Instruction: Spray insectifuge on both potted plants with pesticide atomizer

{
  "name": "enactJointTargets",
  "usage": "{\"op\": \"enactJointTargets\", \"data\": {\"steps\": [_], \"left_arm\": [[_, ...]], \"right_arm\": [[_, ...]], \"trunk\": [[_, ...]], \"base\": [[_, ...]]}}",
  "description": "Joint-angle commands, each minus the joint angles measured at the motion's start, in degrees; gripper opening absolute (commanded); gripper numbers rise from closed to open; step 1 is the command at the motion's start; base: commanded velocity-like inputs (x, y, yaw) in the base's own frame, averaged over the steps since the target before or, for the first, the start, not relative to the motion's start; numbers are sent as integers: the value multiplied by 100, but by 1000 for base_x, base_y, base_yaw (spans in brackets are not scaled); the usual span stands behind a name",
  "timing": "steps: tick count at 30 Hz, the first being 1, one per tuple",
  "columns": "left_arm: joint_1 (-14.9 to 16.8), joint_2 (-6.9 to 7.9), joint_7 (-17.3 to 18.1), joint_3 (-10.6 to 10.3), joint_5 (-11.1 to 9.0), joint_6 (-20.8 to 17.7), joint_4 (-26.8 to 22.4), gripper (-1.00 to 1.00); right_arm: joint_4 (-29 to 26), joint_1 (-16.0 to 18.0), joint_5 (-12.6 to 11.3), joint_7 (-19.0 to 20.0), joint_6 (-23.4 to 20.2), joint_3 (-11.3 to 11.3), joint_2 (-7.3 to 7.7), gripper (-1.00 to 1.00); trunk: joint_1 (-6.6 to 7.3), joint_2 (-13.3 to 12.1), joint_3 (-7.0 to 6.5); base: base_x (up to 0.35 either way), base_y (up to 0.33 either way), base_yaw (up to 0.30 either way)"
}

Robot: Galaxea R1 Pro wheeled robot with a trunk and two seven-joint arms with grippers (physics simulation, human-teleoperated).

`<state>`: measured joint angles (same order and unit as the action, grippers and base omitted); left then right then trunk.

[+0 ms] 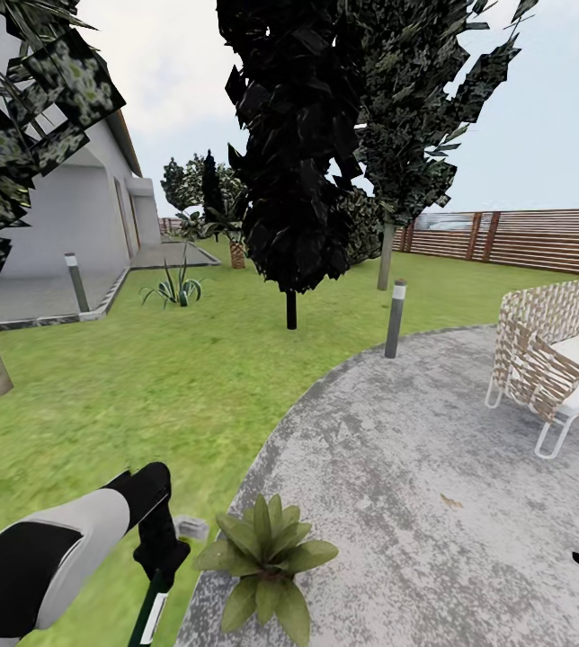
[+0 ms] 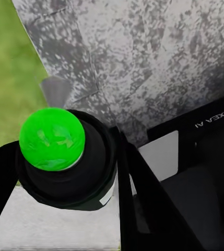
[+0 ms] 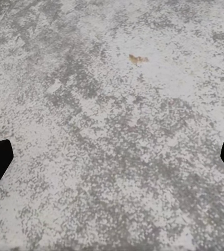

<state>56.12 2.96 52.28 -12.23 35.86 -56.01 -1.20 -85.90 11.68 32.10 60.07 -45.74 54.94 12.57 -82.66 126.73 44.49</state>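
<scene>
- My left gripper point(image 1: 159, 562) is clamped on the spray bottle point(image 1: 150, 615), apparently just beside the potted plant point(image 1: 267, 557) at the patio point(image 1: 433, 467) edge.
- My right gripper point(image 3: 112, 157) hangs spread wide over the patio.

The round grey stone patio point(image 1: 397, 467) looks rough and speckled. The brown wooden slatted fence point(image 1: 523, 235) at the far right looks matt. The woven wicker chair point(image 1: 541, 346) has smooth white metal legs. The slim dark green bottle's point(image 2: 59, 151) bright green cap looks shiny.
</scene>
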Motion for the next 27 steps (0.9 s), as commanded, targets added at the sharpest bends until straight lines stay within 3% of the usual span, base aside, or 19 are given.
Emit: {"op": "enactJointTargets", "data": {"steps": [1,27], "left_arm": [[-55,2,56,-43,5,-20,-13,-100],[-154,3,61,-42,9,-20,-47,-100]], "right_arm": [[-6,6,51,58,-22,8,0,100],[-6,7,51,58,-22,8,0,100]], "trunk": [[1,3,6],[1,3,6]], "base": [[0,0,0],[0,36,-6]]}}
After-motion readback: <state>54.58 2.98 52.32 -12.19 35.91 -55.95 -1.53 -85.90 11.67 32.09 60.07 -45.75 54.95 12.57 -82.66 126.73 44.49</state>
